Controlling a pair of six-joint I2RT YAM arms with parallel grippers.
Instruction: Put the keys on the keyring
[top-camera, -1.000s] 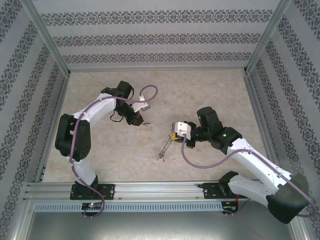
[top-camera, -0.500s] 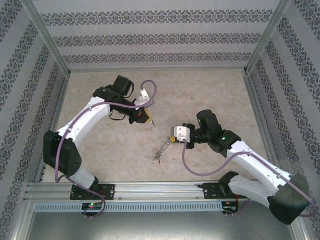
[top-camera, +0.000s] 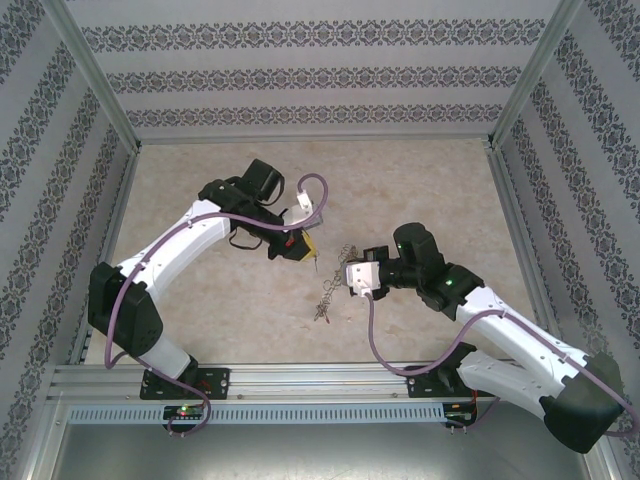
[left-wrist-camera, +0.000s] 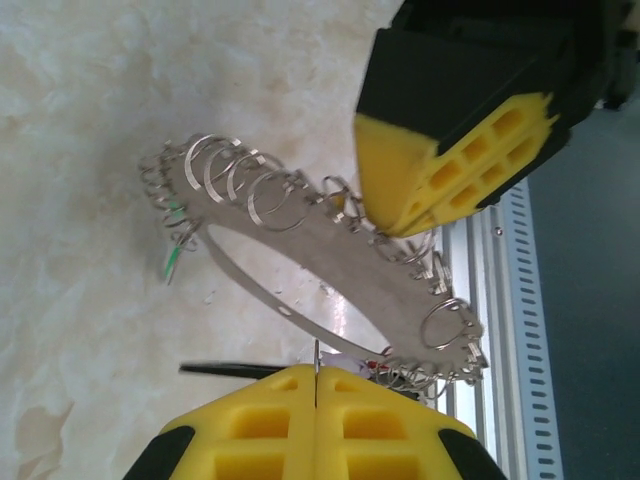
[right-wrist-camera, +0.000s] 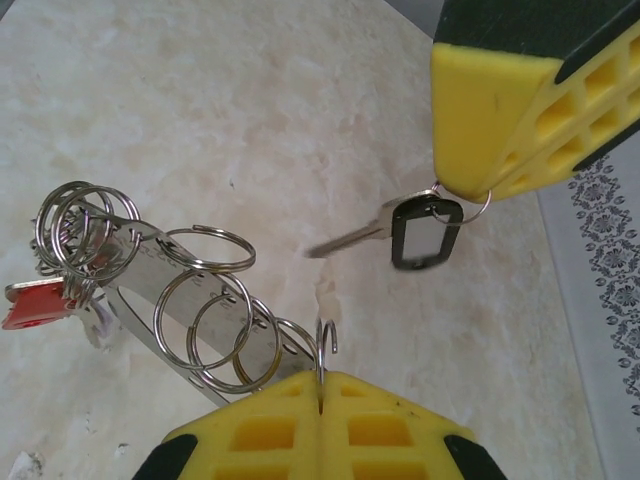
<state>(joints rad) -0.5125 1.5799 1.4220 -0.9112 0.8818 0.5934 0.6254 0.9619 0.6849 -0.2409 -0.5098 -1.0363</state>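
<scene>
my left gripper is pinched fully closed on the small split ring of the key with the black rectangular tag, which dangles over the table. from my left wrist the key is nearly edge-on and mostly hidden behind my pads. my right gripper is clamped tight on the keyring, near the key but apart from it. the keyring's far end is blurred; only a red tag reads clearly. i cannot tell whether its low end touches the table.
</scene>
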